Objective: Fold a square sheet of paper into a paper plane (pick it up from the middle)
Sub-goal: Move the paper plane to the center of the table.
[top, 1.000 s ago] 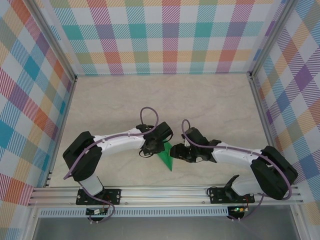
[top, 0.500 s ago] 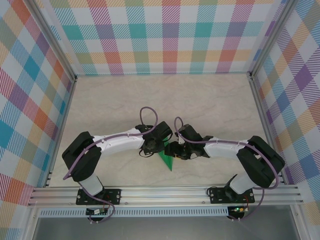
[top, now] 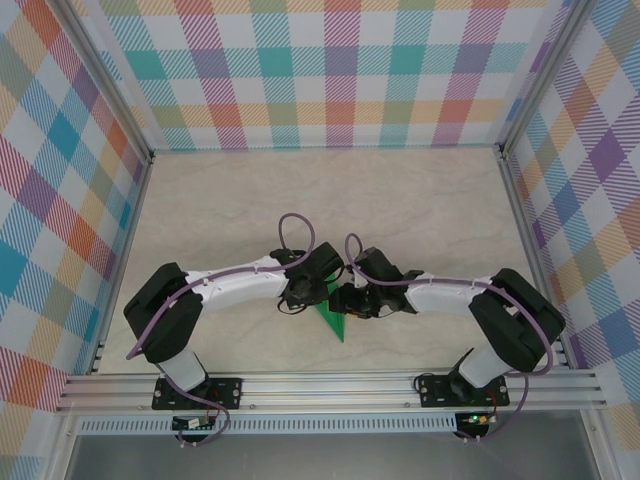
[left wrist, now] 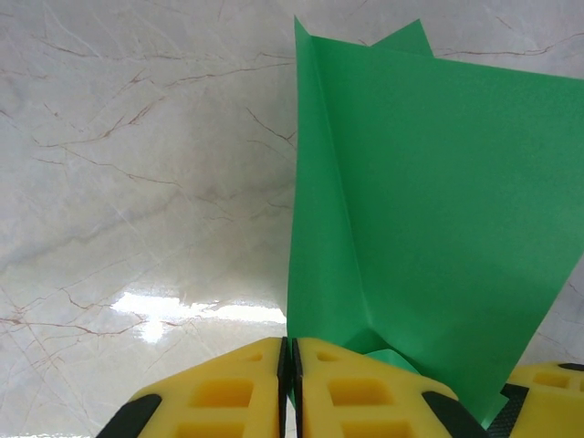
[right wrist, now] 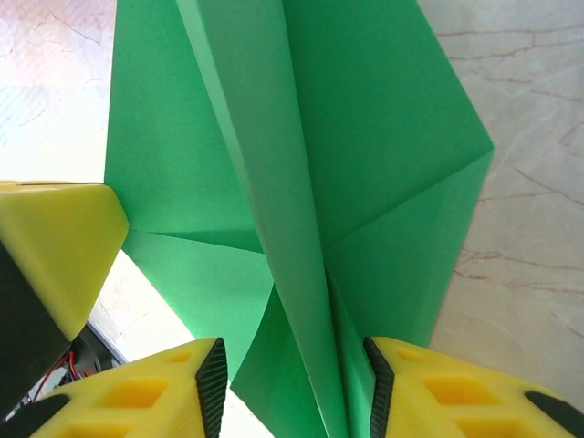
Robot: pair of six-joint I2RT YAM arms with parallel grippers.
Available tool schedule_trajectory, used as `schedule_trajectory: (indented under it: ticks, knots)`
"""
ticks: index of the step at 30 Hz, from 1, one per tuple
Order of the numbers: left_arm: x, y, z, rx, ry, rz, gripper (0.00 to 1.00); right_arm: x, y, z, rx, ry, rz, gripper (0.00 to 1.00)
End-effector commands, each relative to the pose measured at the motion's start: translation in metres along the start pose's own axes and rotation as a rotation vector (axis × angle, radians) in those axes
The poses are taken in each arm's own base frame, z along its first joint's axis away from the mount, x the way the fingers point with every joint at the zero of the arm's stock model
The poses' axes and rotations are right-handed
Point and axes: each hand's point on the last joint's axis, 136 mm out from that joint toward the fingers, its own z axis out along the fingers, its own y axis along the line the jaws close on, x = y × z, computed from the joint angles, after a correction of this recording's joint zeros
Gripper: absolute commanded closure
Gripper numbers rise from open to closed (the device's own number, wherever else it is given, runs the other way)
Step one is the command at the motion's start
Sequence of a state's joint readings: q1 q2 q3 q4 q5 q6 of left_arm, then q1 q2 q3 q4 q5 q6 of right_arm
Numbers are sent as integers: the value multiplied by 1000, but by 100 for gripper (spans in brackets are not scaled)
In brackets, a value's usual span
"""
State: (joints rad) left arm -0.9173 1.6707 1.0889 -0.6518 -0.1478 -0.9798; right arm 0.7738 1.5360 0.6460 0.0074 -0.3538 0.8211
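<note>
The square sheet of paper (top: 333, 319) is a creased bright green pointed shape, held off the table between the two arms, point toward the near edge. My left gripper (left wrist: 290, 342) is shut on its lower edge, and the sheet (left wrist: 429, 182) rises in front of the camera. My right gripper (right wrist: 297, 351) is open and straddles a raised centre fold of the sheet (right wrist: 365, 137). Its right pad touches the paper, while its left pad stands clear. From above, the left gripper (top: 301, 295) and right gripper (top: 346, 300) nearly meet over the paper.
The marble-look table (top: 230, 210) stretches away behind the arms. Checked walls close it in on three sides, and an aluminium rail (top: 330, 385) runs along the near edge. A yellow finger of the left gripper (right wrist: 55, 246) sits close beside my right jaws.
My right arm has swung left, bringing its gripper up to the green paper next to the left gripper. The left arm and the paper have stayed put.
</note>
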Motion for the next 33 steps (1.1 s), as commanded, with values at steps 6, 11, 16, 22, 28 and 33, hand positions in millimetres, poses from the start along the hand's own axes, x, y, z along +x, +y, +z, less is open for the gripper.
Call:
schedule_trajectory:
  ticks: [6, 11, 16, 22, 28, 33]
  knots:
    - [-2, 7, -3, -7, -6, -8, 87, -3, 7, 9, -5, 25, -38, 62]
    - [-2, 7, -3, -7, -4, -6, 86, -1, 3, 15, 14, 41, -36, 66]
    - [-2, 4, -5, 11, -2, -4, 82, 1, 0, 19, 43, 56, -45, 73]
    - [-10, -2, -25, 97, -56, -15, 65, 1, 2, 19, 80, 67, -61, 85]
    - [-27, 27, -57, 107, -211, -82, 57, -13, 5, -8, 197, 3, -89, 89]
    - [-32, 68, -67, 54, -286, -176, 55, -34, -11, -40, 440, -66, -103, 89]
